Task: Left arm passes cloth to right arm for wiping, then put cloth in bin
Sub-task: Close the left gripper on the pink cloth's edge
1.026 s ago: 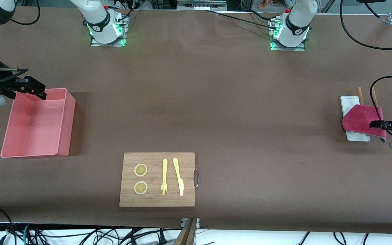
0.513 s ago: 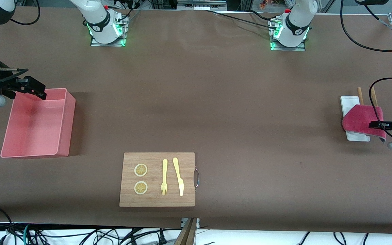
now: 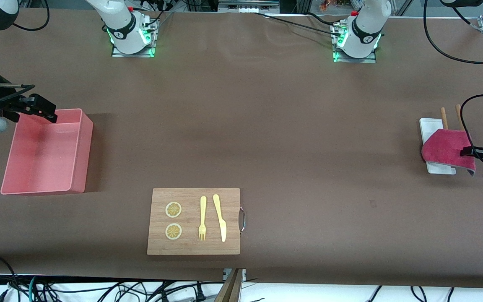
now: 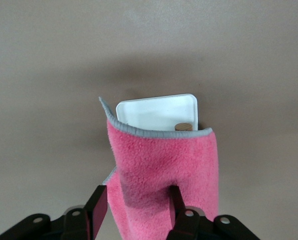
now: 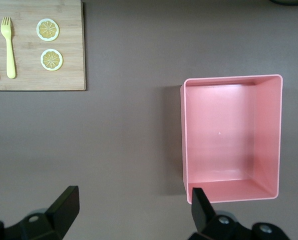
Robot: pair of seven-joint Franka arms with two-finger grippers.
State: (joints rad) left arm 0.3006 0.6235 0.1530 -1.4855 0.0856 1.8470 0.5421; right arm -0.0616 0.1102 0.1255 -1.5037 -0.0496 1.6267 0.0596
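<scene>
- At the left arm's end of the table: cloth (image 3: 447,147) draped over white tray (image 3: 431,126), left gripper (image 3: 468,151) still closing on it.
- Over the bin (image 3: 46,153) rim: right gripper (image 3: 42,108), fingers spread, holding nothing.

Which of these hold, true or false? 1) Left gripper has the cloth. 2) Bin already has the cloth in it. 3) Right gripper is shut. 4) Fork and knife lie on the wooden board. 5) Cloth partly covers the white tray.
1) False: the left gripper is still closing on the cloth.
2) False: the bin is empty; the cloth is at the left arm's end of the table.
3) False: the right gripper is open, over the bin's edge.
4) True: fork and knife lie on the wooden board.
5) True: it drapes over the white tray.
</scene>
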